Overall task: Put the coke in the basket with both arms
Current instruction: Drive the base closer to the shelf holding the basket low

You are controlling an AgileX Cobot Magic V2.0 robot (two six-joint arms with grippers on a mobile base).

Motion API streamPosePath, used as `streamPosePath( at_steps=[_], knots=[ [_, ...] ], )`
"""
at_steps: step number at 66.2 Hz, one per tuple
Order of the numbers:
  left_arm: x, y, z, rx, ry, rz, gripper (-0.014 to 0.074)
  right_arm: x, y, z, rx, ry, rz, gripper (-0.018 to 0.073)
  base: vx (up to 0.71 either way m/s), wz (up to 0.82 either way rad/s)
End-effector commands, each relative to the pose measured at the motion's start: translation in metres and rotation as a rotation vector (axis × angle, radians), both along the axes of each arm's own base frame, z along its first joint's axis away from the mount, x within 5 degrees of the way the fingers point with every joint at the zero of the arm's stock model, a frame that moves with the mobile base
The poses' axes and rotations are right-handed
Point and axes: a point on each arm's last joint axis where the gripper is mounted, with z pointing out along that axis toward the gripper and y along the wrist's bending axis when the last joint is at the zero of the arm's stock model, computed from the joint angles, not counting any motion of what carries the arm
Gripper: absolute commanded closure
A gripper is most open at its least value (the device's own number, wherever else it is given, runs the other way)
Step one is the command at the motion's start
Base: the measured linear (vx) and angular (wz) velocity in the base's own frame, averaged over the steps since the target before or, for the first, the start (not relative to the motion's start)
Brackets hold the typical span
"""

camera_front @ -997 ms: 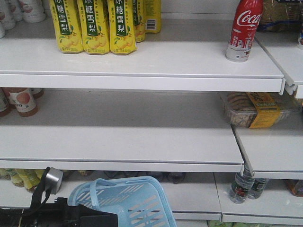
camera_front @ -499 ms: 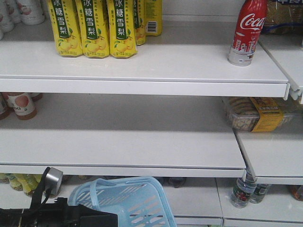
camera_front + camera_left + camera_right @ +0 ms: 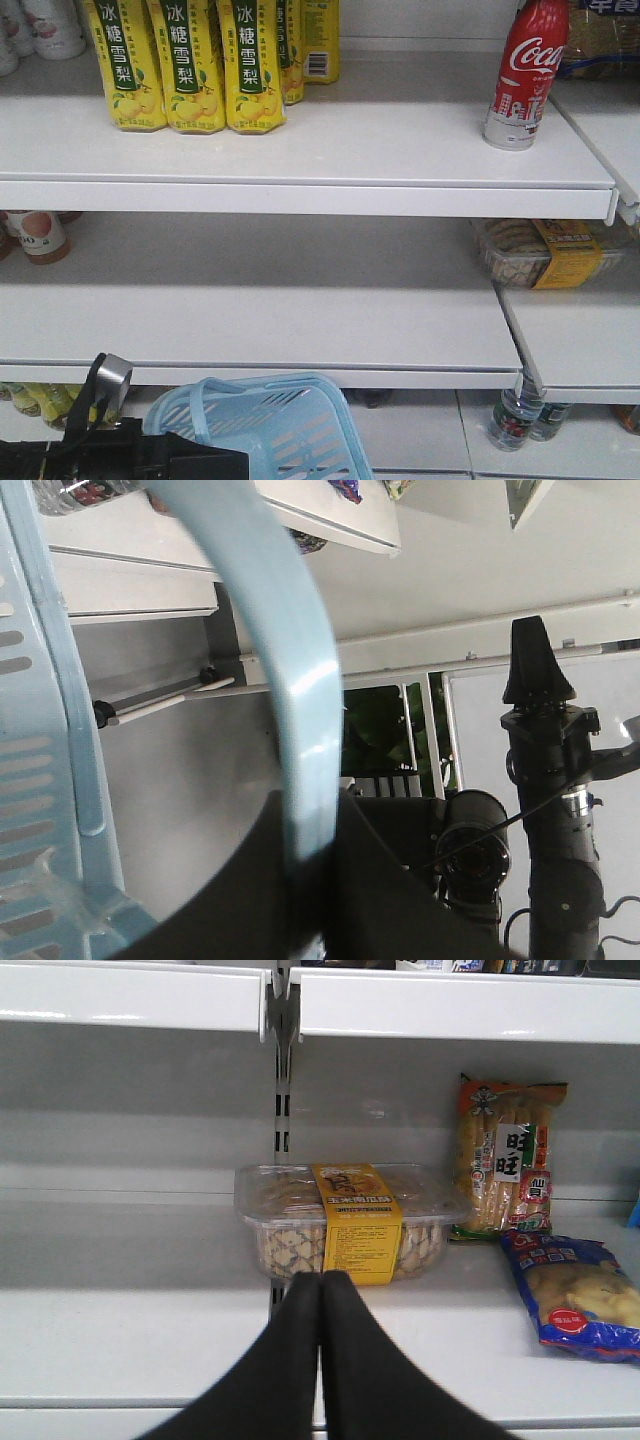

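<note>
Two tools were in view: the left tool was clamped on the handle of the basket, lower centre, so it could be carried; the right tool was pressed closed, empty. The coke was left upright on the top shelf, upper right

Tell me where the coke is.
Front view: the coke stands upright on the top shelf, far right, beyond the yellow pear-drink packs, above the snack box.
</note>
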Motion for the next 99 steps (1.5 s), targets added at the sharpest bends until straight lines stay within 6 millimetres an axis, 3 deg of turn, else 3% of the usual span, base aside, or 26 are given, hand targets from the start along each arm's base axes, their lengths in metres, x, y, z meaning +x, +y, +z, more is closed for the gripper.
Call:
streamPosePath(
  at_steps=[1,99],
  knots=[
    [-0.0044,-0.0058,0.0289,-0.248,-0.073,-0.064,0.0603,-0.0002,0.0007,0.0024,-0.018,-0.073,0.007,0.0568,0.04,-0.01],
    [-0.0044,-0.0058,0.0289,-0.248,-0.073,-0.064,0.0603,-0.0002,0.0007,0.0024,-0.018,-0.073,0.007,0.0568,0.02,-0.01]
  ],
)
